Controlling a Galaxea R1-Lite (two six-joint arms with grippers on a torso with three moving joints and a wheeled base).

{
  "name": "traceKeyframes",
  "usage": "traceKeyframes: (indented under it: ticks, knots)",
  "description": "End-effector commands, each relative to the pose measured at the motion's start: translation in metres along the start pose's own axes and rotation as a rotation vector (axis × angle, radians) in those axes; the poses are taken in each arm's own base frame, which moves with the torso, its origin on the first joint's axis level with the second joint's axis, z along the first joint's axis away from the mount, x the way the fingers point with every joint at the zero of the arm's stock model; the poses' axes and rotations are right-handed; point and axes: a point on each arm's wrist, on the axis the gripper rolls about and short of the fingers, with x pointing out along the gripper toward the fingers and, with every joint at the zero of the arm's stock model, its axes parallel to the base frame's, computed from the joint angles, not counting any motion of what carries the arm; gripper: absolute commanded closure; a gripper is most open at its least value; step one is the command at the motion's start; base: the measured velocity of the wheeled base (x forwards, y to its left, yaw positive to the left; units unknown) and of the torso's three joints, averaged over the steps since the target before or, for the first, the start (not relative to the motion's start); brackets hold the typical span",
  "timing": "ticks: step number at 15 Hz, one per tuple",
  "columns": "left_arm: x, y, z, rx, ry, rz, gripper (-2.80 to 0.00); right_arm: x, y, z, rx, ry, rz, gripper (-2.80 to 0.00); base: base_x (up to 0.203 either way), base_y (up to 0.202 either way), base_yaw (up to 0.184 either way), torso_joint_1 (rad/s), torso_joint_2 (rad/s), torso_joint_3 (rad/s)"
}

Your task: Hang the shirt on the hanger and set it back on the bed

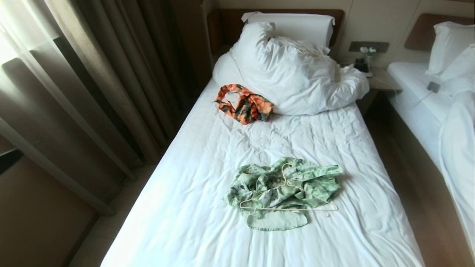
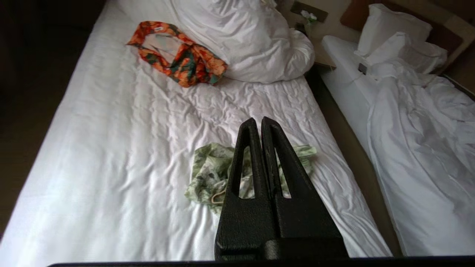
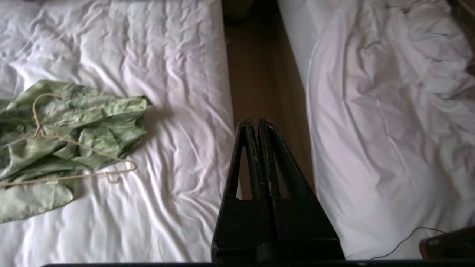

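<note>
The shirt [image 1: 284, 191] lies crumpled on the bed [image 1: 207, 222] with the hanger [image 1: 287, 194] resting on top, an orange floral garment [image 1: 245, 104] at about eleven o'clock from it, while the left gripper [image 2: 261, 122] and right gripper [image 3: 256, 124] hang above, both closed and empty.

The shirt [image 1: 285, 191] is thin, crumpled cloth with a faint sheen. The hanger [image 1: 287, 200] is slim, smooth cream wire. The bed [image 1: 193, 207] wears a matt, creased white cotton-like sheet. The headboard [image 1: 226, 26], upper centre, looks like smooth dark wood.
</note>
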Motion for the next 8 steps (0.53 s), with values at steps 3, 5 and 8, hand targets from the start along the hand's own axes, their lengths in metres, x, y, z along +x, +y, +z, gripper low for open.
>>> traceKeyframes:
  ticks: [3,5,8]
  knots:
    - [-0.074,-0.009,-0.022,0.081,-0.071,0.214,0.00,-0.098,-0.057,-0.028,0.123,-0.159,-0.139,0.00,0.000,0.000,0.000,0.000,0.00,0.000]
    - [-0.082,-0.008,-0.042,0.094,-0.055,0.240,0.00,-0.105,-0.058,-0.039,0.146,-0.122,-0.113,0.00,0.000,0.000,0.000,0.000,0.00,0.000]
    - [-0.090,-0.005,-0.065,0.103,-0.059,0.223,0.00,-0.120,-0.060,-0.055,0.188,-0.170,-0.052,0.00,0.000,0.000,0.000,0.000,0.00,0.000]
